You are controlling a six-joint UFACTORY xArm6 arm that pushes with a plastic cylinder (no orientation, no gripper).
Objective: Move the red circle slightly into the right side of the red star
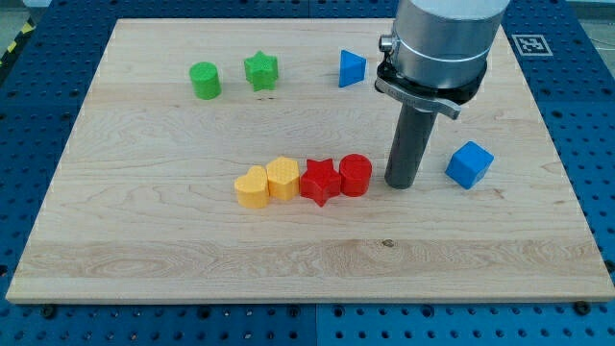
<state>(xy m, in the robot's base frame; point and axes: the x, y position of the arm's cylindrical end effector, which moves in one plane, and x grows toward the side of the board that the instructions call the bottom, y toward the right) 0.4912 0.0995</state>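
The red circle (pixel 356 175) sits at the middle of the wooden board, touching the right side of the red star (pixel 320 181). My tip (pixel 401 183) stands on the board just to the view's right of the red circle, with a small gap between them. The rod rises from there to the arm's grey body at the view's top.
A yellow hexagon (pixel 282 178) and a yellow heart (pixel 252 186) line up left of the red star. A blue cube (pixel 469 164) lies right of my tip. A green circle (pixel 205 80), green star (pixel 260 70) and blue triangle (pixel 352 68) lie near the top.
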